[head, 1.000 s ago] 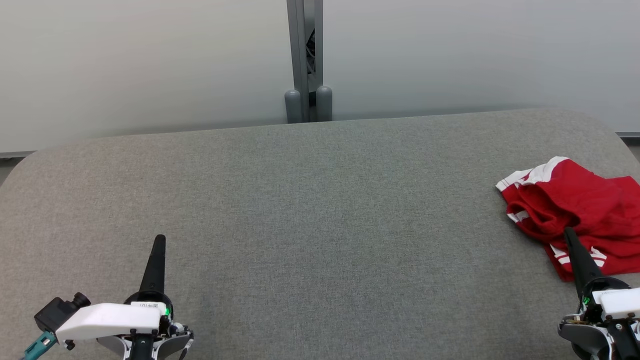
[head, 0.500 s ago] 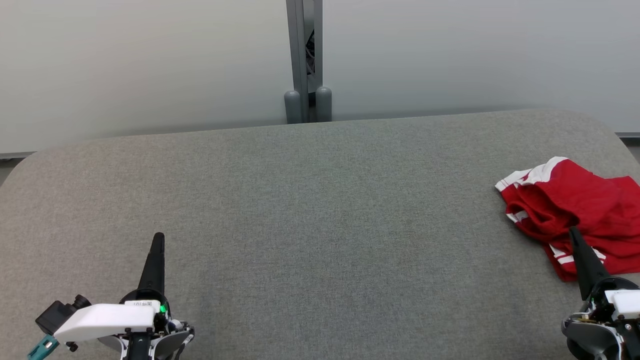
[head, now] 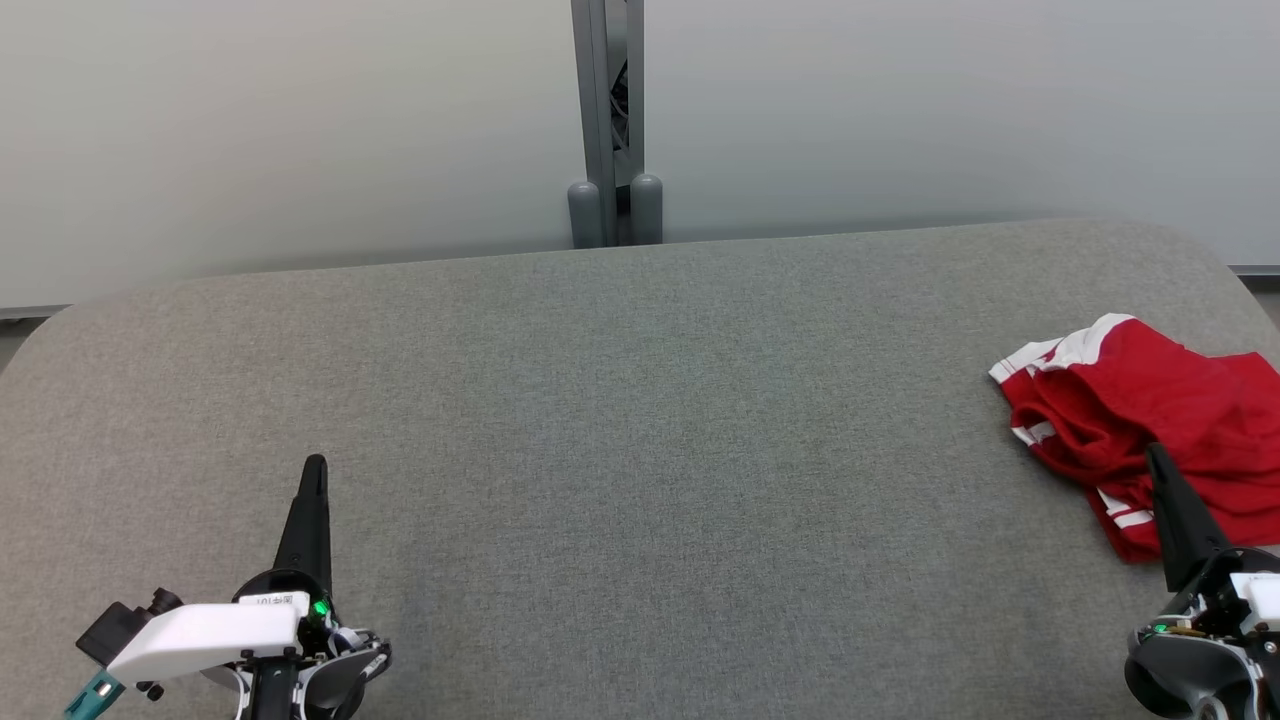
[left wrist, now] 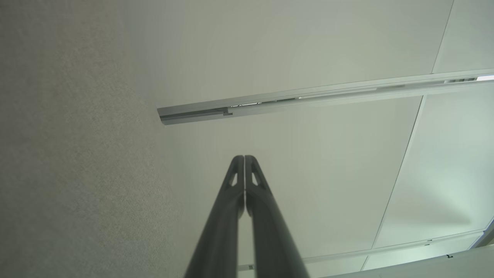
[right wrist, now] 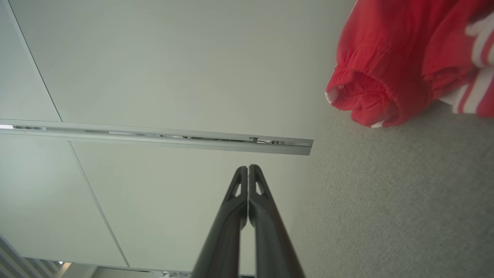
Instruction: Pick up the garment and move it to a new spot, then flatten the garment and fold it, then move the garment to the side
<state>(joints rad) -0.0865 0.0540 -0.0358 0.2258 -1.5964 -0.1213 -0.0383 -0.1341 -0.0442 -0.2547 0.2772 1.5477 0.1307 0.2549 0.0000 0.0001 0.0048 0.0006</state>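
A crumpled red garment [head: 1150, 420] with white stripes lies at the right edge of the grey padded table [head: 640, 430]; it also appears at the top right of the right wrist view, garment [right wrist: 389, 65]. My right gripper [head: 1157, 455] stands at the lower right, shut and empty, its tip in front of the garment's near edge. In its own view the right gripper [right wrist: 248, 168] has its fingers pressed together. My left gripper [head: 315, 464] is at the lower left over bare table, shut and empty, seen too in the left wrist view as left gripper [left wrist: 244, 157].
A grey post [head: 607, 120] with two rounded feet stands behind the table's far edge against pale wall panels [head: 300, 130]. The table surface stretches wide between the two grippers.
Both arms have shifted slightly: the right gripper has drifted right and up the view, the left gripper's tip a little up. The garment has not moved.
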